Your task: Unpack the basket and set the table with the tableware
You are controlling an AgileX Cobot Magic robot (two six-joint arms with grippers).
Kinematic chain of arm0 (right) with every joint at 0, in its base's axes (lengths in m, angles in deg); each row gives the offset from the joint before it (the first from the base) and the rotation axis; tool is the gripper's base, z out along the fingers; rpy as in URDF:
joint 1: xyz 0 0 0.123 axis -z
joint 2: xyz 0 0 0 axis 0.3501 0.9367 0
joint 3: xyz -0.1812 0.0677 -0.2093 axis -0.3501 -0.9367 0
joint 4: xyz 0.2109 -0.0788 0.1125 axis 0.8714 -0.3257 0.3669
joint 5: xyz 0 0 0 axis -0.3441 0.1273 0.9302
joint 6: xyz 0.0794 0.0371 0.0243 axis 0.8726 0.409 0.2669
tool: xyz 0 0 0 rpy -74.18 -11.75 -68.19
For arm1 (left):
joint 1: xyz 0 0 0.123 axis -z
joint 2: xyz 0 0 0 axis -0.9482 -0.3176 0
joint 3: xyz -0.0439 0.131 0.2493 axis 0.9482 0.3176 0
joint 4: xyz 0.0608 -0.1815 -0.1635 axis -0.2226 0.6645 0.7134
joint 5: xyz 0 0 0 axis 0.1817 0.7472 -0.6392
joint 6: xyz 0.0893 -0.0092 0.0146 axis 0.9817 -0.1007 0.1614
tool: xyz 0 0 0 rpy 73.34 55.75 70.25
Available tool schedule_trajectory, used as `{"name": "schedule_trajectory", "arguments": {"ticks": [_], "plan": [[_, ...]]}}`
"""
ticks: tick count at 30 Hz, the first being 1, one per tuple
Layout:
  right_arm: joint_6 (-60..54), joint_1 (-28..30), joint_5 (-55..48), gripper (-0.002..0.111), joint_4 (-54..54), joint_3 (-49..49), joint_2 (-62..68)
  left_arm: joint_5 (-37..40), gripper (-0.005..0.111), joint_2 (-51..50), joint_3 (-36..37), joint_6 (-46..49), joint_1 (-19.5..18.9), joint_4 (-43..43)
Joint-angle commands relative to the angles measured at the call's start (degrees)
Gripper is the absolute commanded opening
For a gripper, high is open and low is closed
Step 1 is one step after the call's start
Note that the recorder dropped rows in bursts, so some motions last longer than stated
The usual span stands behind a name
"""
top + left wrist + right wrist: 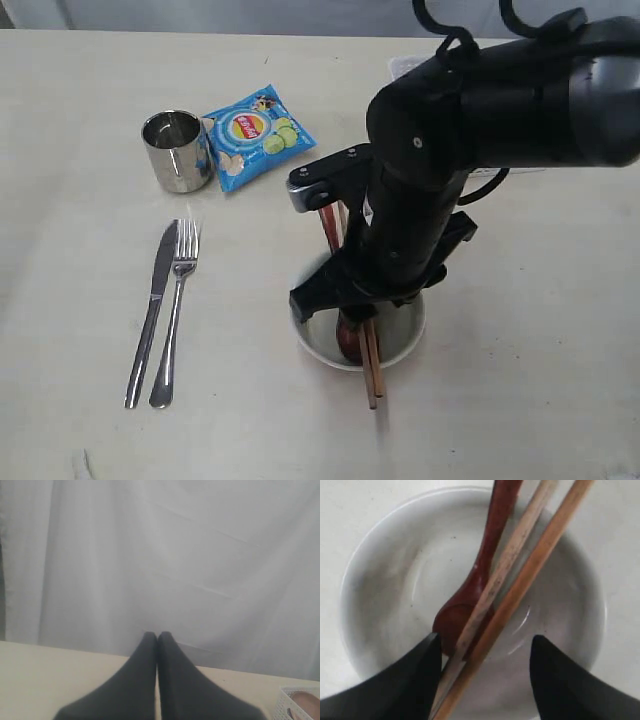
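The bowl [380, 580] stands on the table [80, 250], holding the spoon [477, 575], scoop down, with the chopsticks [532, 565] laid across it; both run far to near in the exterior view, the chopsticks' near ends past the rim; the right gripper [484, 645] hangs over them, jaws wide apart, gripping nothing; the left gripper [157, 636] is pressed closed on nothing; the basket [292, 707] holds the plate [306, 701]; knife [153, 300] and fork [175, 310] lie side by side left of the bowl, tines pointing away.
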Motion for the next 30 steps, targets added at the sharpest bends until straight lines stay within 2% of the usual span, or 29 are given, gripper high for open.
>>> {"name": "schedule_trajectory", "arguments": {"ticks": [1,4,15,30], "plan": [[-1.63,0.0,-0.68,0.051,1.17,0.03,0.04,0.26,0.0,0.36,0.35,0.21,0.43,0.21],[-3.82,0.0,-1.16,0.051,4.33,0.03,0.04,0.26,0.0,0.36,0.35,0.21,0.43,0.21],[-3.82,0.0,-3.47,0.051,3.96,0.03,-4.87,0.26,0.0,0.36,0.35,0.21,0.43,0.31],[-3.72,0.0,-3.12,0.051,3.84,0.03,-20.19,0.04,0.0,0.36,0.35,0.21,0.43,5.0]]}}
